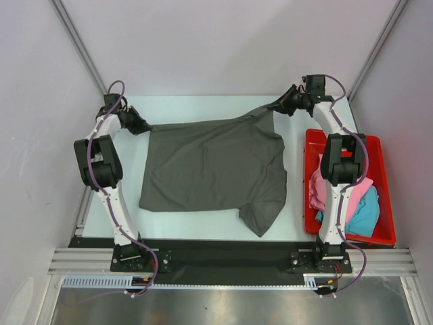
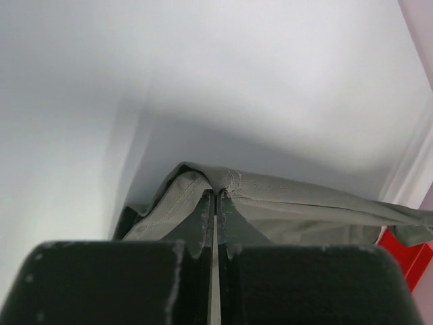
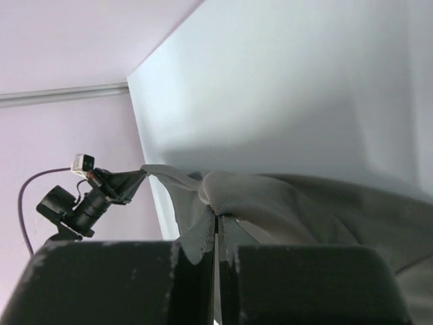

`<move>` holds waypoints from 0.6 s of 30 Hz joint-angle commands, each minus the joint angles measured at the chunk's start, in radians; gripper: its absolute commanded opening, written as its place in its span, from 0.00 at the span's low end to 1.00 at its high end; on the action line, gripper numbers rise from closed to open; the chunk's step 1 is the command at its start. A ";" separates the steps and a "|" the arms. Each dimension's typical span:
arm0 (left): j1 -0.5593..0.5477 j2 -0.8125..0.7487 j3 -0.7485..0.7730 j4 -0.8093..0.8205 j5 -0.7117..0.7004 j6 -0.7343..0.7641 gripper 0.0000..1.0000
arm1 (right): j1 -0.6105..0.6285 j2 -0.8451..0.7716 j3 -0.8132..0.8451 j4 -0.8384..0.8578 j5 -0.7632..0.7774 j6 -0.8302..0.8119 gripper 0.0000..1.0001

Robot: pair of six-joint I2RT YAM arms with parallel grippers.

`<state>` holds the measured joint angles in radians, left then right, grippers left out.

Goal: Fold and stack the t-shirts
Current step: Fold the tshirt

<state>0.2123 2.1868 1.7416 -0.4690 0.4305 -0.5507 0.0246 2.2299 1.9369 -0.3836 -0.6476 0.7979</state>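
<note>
The dark charcoal-grey t-shirt [image 1: 210,169] lies spread on the white table, its far edge pulled taut between both grippers. My left gripper [image 1: 146,127] is shut on its far left corner; in the left wrist view the cloth [image 2: 284,203] bunches at the closed fingertips [image 2: 215,193]. My right gripper [image 1: 276,105] is shut on the far right corner, lifted slightly; the cloth [image 3: 284,203] drapes over the fingertips [image 3: 218,215]. A pink t-shirt [image 1: 318,193] and a turquoise-blue t-shirt [image 1: 365,213] lie crumpled in the red tray [image 1: 312,145].
The red tray stands at the table's right edge, under the right arm. One sleeve [image 1: 260,217] of the grey shirt hangs toward the near edge. Frame posts [image 1: 74,40] flank the table. The left gripper [image 3: 108,186] shows in the right wrist view.
</note>
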 commanded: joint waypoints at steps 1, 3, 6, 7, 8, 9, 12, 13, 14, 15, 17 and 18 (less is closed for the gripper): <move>0.018 0.007 0.039 0.066 0.045 -0.038 0.00 | -0.005 0.033 0.088 0.052 -0.049 0.015 0.00; 0.021 0.019 0.042 0.082 0.053 -0.048 0.00 | -0.005 0.049 0.096 0.089 -0.057 0.021 0.00; 0.030 0.033 0.050 0.099 0.063 -0.058 0.00 | -0.005 0.068 0.108 0.109 -0.067 0.024 0.00; 0.032 0.037 0.059 0.101 0.071 -0.060 0.00 | -0.006 0.074 0.117 0.097 -0.064 0.021 0.00; 0.033 0.044 0.067 0.096 0.074 -0.063 0.00 | -0.005 0.077 0.128 0.083 -0.067 0.018 0.00; 0.035 0.048 0.073 0.092 0.076 -0.061 0.00 | -0.003 0.079 0.135 0.048 -0.066 0.017 0.00; 0.038 0.051 0.095 0.056 0.067 -0.046 0.00 | 0.008 0.056 0.122 -0.065 -0.041 -0.041 0.00; 0.038 0.050 0.095 0.047 0.063 -0.040 0.00 | 0.011 0.034 0.114 -0.102 -0.028 -0.080 0.00; 0.038 0.048 0.093 0.024 0.054 -0.026 0.00 | 0.017 0.021 0.099 -0.136 -0.006 -0.098 0.00; 0.038 0.047 0.095 0.012 0.053 -0.019 0.00 | 0.020 0.004 0.082 -0.180 0.002 -0.112 0.00; 0.038 0.039 0.088 -0.037 0.034 0.003 0.00 | 0.031 -0.060 0.002 -0.207 0.017 -0.138 0.00; 0.038 0.034 0.082 -0.049 0.031 0.011 0.00 | 0.034 -0.082 -0.025 -0.218 0.019 -0.146 0.00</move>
<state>0.2398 2.2414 1.7863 -0.4625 0.4740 -0.5819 0.0402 2.2753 1.9633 -0.4881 -0.6510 0.7216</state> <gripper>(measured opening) 0.009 0.012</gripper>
